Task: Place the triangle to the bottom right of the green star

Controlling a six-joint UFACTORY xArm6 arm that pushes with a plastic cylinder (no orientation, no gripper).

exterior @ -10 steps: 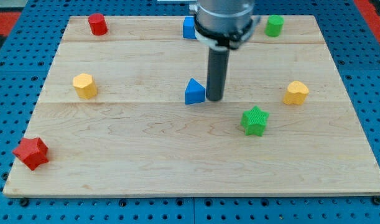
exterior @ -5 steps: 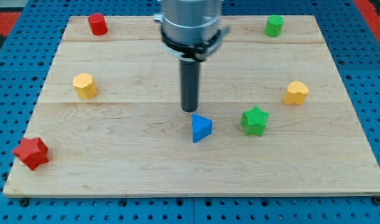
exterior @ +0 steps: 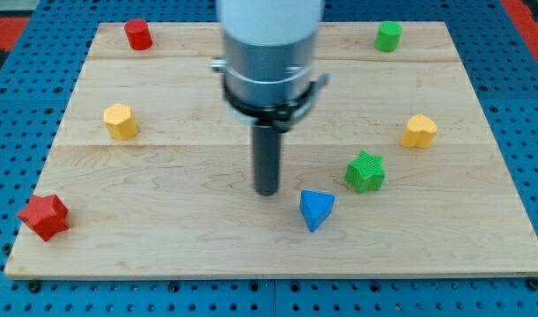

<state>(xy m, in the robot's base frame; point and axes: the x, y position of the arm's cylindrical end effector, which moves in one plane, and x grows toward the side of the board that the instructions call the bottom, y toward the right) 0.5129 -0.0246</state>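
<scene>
Blue triangle (exterior: 316, 210) now lower, farther right.

no text, label, brand, number or sign can be read anywhere in the view: the counter (exterior: 163, 229) is plain wood, and the blocks on it carry no markings.
</scene>
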